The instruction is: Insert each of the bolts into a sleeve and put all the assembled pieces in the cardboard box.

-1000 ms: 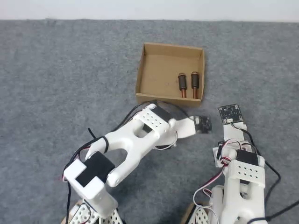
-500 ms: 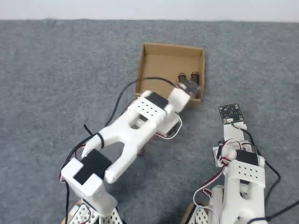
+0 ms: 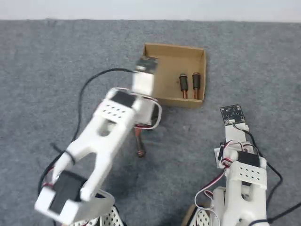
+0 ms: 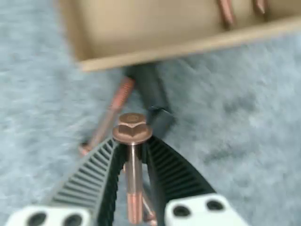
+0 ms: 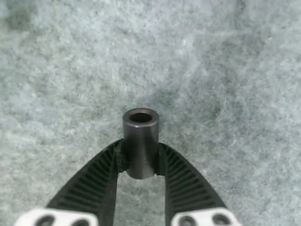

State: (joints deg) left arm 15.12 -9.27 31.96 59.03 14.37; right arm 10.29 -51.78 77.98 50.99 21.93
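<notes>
Grey carpet (image 3: 47, 70) underneath. Left arm (image 3: 101, 136) stretched toward the near left corner of the cardboard box (image 3: 183, 101); right arm (image 3: 242, 174) folded back, well apart from the box. Inside the box, toward its right wall, two assembled pieces (image 3: 183, 84) side by side.

Left gripper (image 4: 133, 149) clamped on a copper bolt (image 4: 133, 129), head up at the tips, shank free below the ribbed jaws. Right gripper (image 5: 140, 150) clamped on a dark sleeve (image 5: 140, 136), bore facing away from the wrist, above bare carpet.

On the carpet just outside the box's front wall, a loose bolt (image 4: 110, 110) with a loose dark sleeve (image 4: 153, 92) just beside it.

Likely trouble:
- Bolt gripped just under the head, so a long free shank to line up with the bore.
- Any tilt in either grip enough to jam the shank at the sleeve's rim.
- Grippers well apart, hence a long carry and some chance of slip.
- A low sweep of the left arm apt to knock the loose bolt or sleeve rolling, or to nudge the box.
</notes>
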